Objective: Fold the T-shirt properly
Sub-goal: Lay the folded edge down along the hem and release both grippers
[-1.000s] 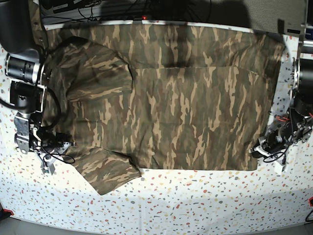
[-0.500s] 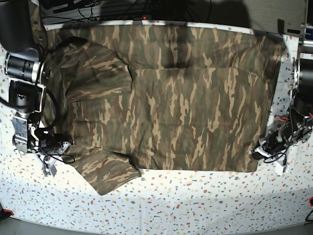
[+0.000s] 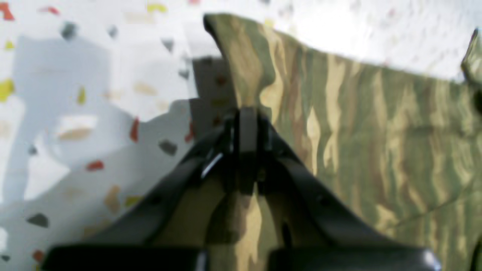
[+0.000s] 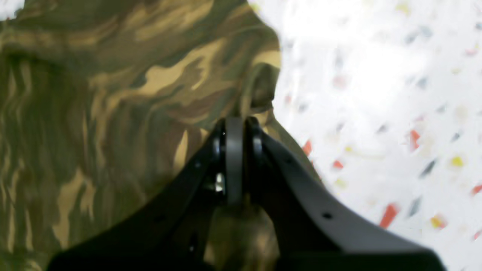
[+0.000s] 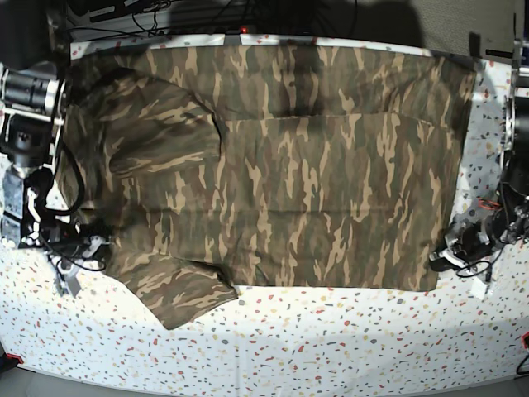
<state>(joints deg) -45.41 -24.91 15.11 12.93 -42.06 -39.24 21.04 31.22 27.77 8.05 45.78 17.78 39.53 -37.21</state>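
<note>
The camouflage T-shirt lies spread flat across the speckled table, with one sleeve sticking out at the front left. At the shirt's front right corner, my left gripper is shut on the hem. In the left wrist view the left gripper pinches the T-shirt at its edge, and cloth shows behind the jaws. By the shirt's left edge, my right gripper is shut on the cloth. The right wrist view shows the right gripper clamped on a raised fold of the T-shirt.
Dark cables run along the back edge of the table. White speckled tabletop shows in front of the shirt and along both sides. The arms' bodies stand at the left edge and the right edge.
My right gripper has closed on the cloth at the shirt's left edge, and that arm has shifted left. The left gripper has stayed shut on the hem corner.
</note>
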